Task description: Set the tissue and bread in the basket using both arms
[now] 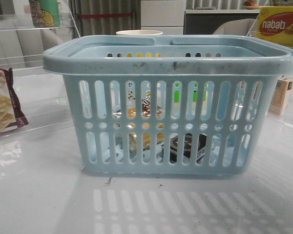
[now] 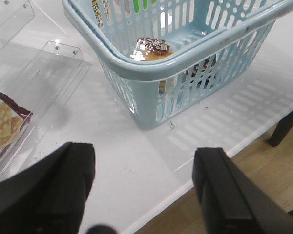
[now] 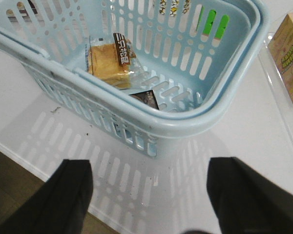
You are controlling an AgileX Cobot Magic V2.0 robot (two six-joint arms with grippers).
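One basket stands on the white glossy counter, and inside it lie one bread and one tissue, side by side on the floor of the basket. The bread is a clear crinkled packet of golden slices with a dark label; the tissue is a flat black pack, mostly cut off by the near rim in the right wrist view and seen only in slivers through the slots from the front. The basket is light-blue plastic with vertical slots, a row of round holes and a thick scuffed rim. The left gripper and the right gripper each hover outside the basket over the counter, jaws spread wide and holding nothing.
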